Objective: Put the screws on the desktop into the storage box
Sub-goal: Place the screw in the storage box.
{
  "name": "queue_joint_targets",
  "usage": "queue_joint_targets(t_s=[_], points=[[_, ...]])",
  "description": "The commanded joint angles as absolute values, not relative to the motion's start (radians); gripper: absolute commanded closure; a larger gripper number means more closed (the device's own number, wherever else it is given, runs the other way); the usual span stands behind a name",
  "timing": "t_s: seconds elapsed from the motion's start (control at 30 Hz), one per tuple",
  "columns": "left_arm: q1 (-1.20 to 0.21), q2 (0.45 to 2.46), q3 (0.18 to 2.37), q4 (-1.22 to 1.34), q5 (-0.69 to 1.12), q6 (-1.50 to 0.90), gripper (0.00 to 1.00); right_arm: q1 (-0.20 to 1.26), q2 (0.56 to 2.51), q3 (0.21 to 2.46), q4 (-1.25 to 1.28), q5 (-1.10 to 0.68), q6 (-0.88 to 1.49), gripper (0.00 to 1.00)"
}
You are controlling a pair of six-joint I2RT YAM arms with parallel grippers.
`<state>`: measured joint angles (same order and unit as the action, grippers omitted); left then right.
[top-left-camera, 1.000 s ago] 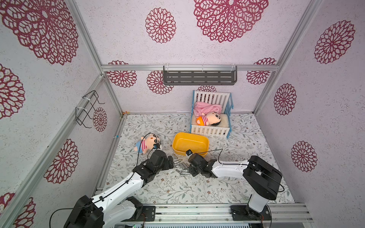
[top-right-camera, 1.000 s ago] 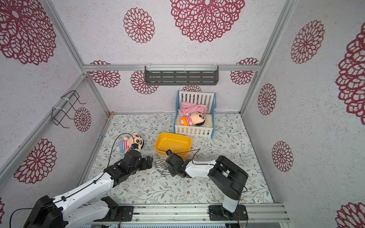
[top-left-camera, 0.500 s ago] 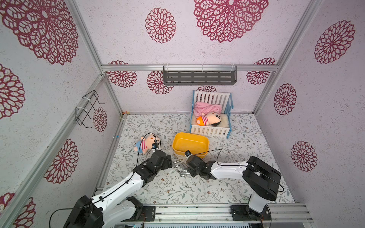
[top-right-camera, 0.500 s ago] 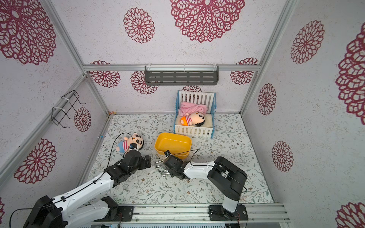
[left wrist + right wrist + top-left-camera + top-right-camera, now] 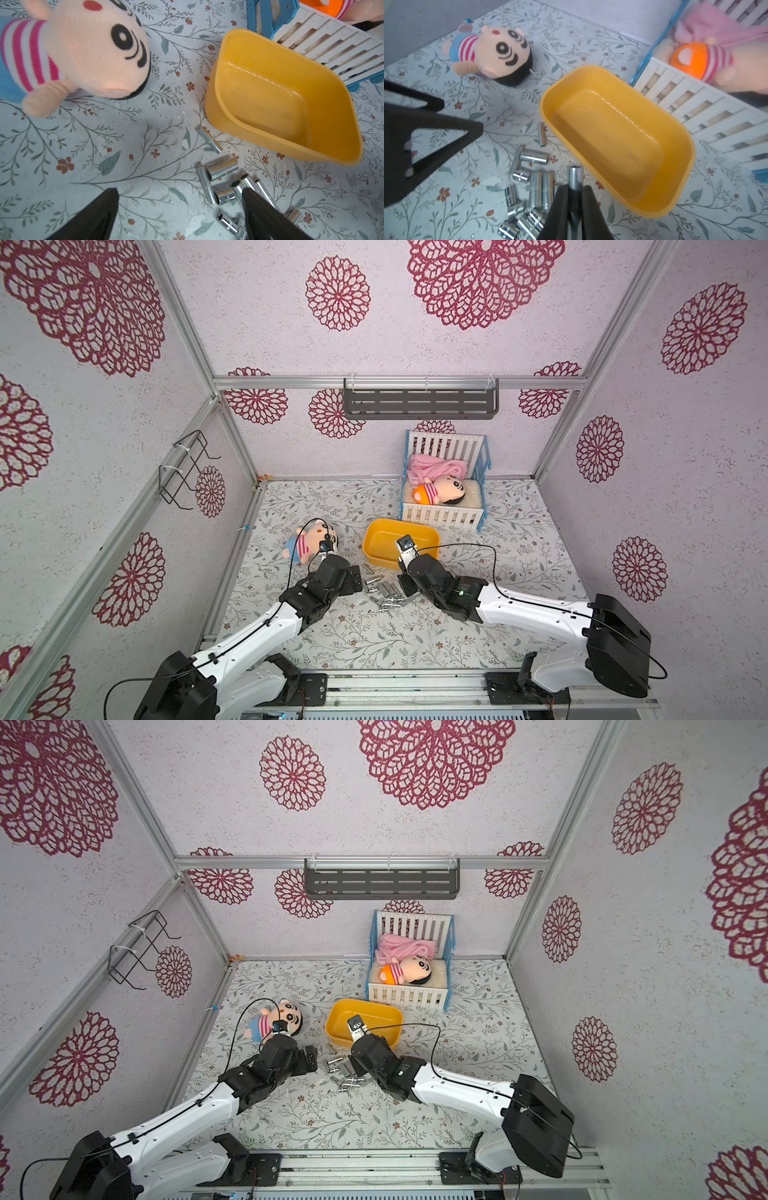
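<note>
- Screws [image 5: 537, 187] lie heaped on the counter [image 5: 456, 224] just beside the empty box [image 5: 591, 68].
- Your right end effector [image 5: 575, 188] clamps one screw [image 5: 575, 173] near its end; it can slip out short of the rim.
- Your left end effector [image 5: 179, 190] hangs spread wide at the heap; a finger can scatter it.

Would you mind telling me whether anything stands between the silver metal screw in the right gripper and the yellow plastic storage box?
Nothing visible does. The right gripper holds the slim silver metal screw just short of the shallow yellow plastic storage box, whose open top is empty and uncovered.
</note>
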<state>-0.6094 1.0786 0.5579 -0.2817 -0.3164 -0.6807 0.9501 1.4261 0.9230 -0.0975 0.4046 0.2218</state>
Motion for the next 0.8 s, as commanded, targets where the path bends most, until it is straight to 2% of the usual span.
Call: queue_joint_targets(t_s=[0.0,0.2,0.47,0.57,0.7,0.77], points=[[-0.621,1.098,0.583,-0.280,-0.341,-0.648,0.02,0.834,1.460,0.998,-0.064,0.401,0.239,1.00],[-0.622,1.111,0.585,-0.271,-0.330,-0.627,0.01,0.656,1.572,1.030,-0.008,0.259,0.267,1.00],[-0.623,1.124,0.576,-0.248,-0.336,-0.604,0.01,0.584,1.694,1.065,-0.010,0.194,0.280,0.99],[-0.624,1.121,0.575,-0.246,-0.322,-0.608,0.01,0.580,1.710,1.072,-0.017,0.177,0.275,0.91],[-0.627,1.111,0.570,-0.246,-0.353,-0.613,0.00,0.578,1.712,1.071,-0.020,0.177,0.275,0.70],[-0.627,1.101,0.559,-0.249,-0.421,-0.609,0.02,0.578,1.708,1.067,-0.017,0.176,0.275,0.64]])
